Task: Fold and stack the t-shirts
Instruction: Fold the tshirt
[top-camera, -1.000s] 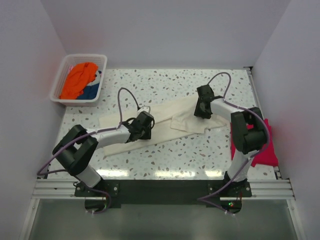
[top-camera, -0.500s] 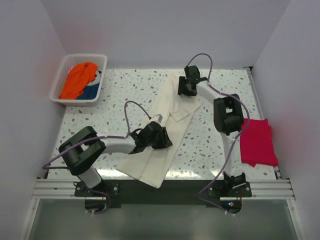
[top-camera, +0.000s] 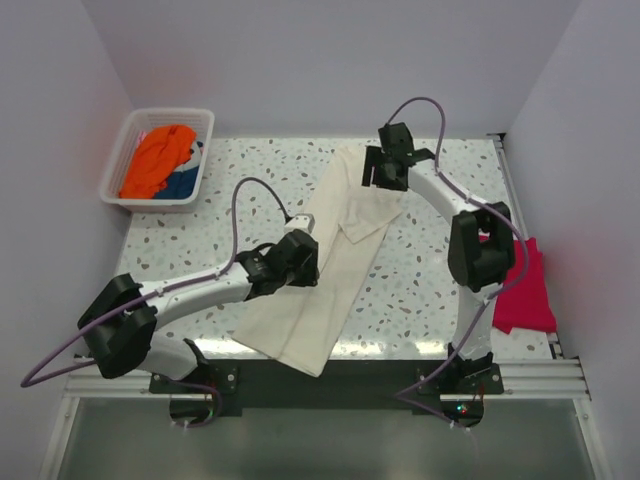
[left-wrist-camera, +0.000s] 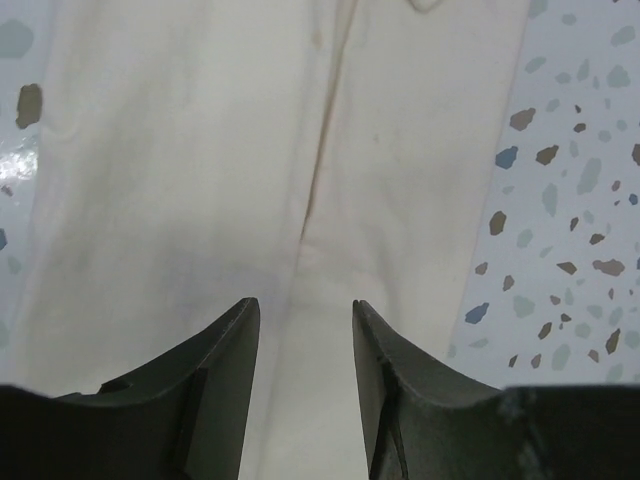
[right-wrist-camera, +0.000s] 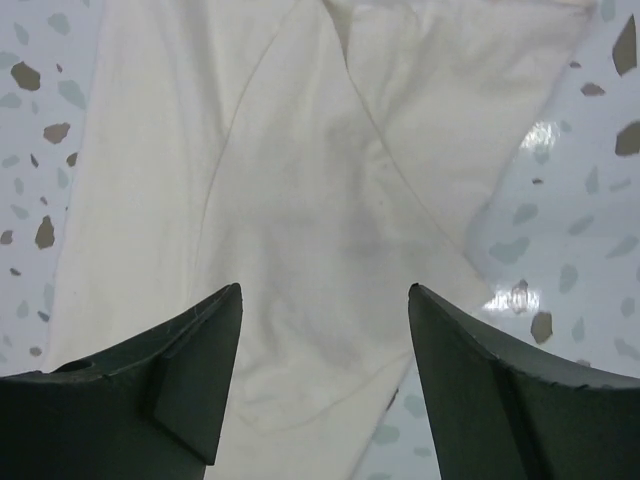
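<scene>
A cream t-shirt (top-camera: 325, 265), folded into a long strip, lies diagonally from the table's far middle to the near edge. My left gripper (top-camera: 297, 252) is open and empty just above the strip's middle; in the left wrist view (left-wrist-camera: 305, 302) the cloth (left-wrist-camera: 250, 150) lies flat beneath the spread fingers. My right gripper (top-camera: 383, 170) is open and empty over the strip's far end, where a folded sleeve (right-wrist-camera: 330, 180) shows in the right wrist view (right-wrist-camera: 325, 288). A folded pink t-shirt (top-camera: 527, 290) lies at the right edge.
A white basket (top-camera: 118, 165) at the far left holds an orange t-shirt (top-camera: 158, 155) and a blue one (top-camera: 180, 185). The speckled tabletop (top-camera: 420, 290) shows on both sides of the cream strip. Walls close in the left, right and back.
The cream shirt swung from lying across the table to lying front to back. Since half a second ago the left gripper and the right gripper both rose.
</scene>
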